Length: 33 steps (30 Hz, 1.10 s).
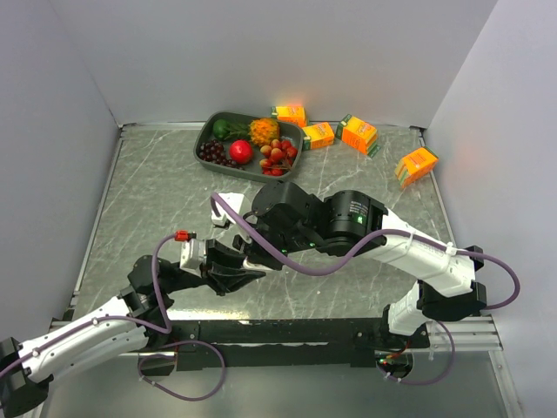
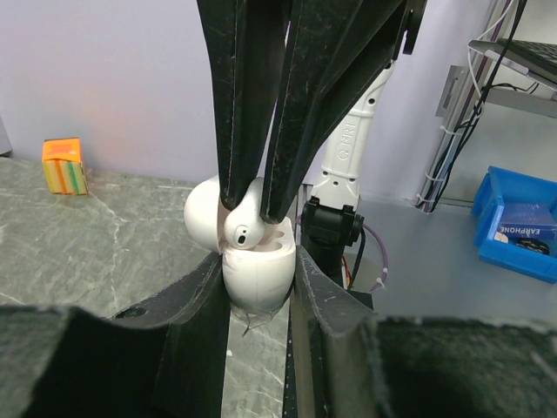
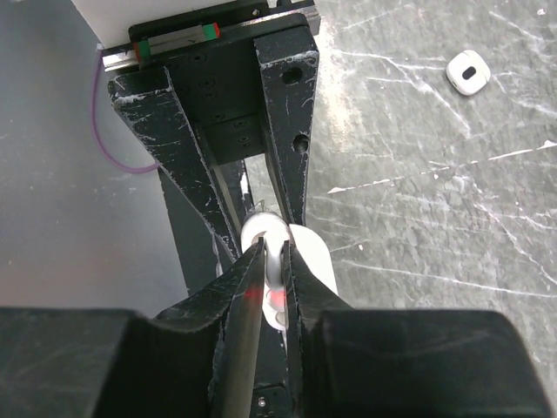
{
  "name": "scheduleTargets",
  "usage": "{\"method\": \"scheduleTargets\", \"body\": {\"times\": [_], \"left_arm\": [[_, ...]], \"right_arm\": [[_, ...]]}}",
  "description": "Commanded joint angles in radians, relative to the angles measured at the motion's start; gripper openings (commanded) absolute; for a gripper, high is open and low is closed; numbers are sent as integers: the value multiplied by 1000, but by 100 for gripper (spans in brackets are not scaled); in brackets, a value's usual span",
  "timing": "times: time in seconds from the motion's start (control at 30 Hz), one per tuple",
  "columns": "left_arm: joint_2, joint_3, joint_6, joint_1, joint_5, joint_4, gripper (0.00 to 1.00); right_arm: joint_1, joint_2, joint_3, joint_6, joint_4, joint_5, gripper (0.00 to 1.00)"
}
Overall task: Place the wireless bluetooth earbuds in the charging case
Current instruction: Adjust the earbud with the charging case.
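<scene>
In the left wrist view my left gripper (image 2: 258, 261) is shut on a white charging case (image 2: 257, 279), held upright with its lid (image 2: 202, 213) swung open. My right gripper (image 2: 252, 213) comes down from above, shut on one white earbud (image 2: 244, 230) that sits at the case's open mouth. In the right wrist view the right gripper (image 3: 274, 251) pinches the same earbud (image 3: 277, 266) over the case (image 3: 315, 257). In the top view both grippers meet near the table's front middle, the left gripper (image 1: 244, 277) just below the right gripper (image 1: 254, 258). The other earbuds are out of view.
A small white object with a dark slot (image 1: 220, 218) lies on the table behind the grippers; it also shows in the right wrist view (image 3: 470, 71). A dark tray (image 1: 207, 132) of fruit and several orange cartons (image 1: 359, 133) stand at the back. The black front rail (image 3: 218, 78) runs below.
</scene>
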<state>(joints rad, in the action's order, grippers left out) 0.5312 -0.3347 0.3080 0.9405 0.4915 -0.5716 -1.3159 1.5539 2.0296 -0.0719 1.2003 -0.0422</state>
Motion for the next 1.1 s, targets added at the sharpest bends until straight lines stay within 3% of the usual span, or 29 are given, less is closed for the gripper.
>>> {"method": "scheduleTargets", "body": {"times": [0.0, 0.2, 0.37, 0.43, 0.47, 0.57, 1.07], "left_arm": [[-25, -6, -7, 6, -2, -67, 1], [-39, -1, -6, 6, -11, -59, 1], [-37, -3, -4, 6, -5, -59, 1], [-34, -4, -4, 6, -5, -60, 1], [-34, -4, -4, 6, -4, -62, 1], [-30, -9, -4, 6, -1, -60, 1], [-33, -6, -4, 6, -7, -54, 1]], "right_arm": [[-6, 23, 57, -5, 7, 34, 23], [-6, 20, 60, -5, 8, 24, 9], [-6, 12, 55, -6, 8, 24, 4], [-6, 11, 52, -6, 8, 24, 7], [-9, 11, 52, -5, 8, 25, 16], [-9, 11, 52, -3, 7, 34, 28], [-9, -31, 89, 24, -19, 65, 38]]}}
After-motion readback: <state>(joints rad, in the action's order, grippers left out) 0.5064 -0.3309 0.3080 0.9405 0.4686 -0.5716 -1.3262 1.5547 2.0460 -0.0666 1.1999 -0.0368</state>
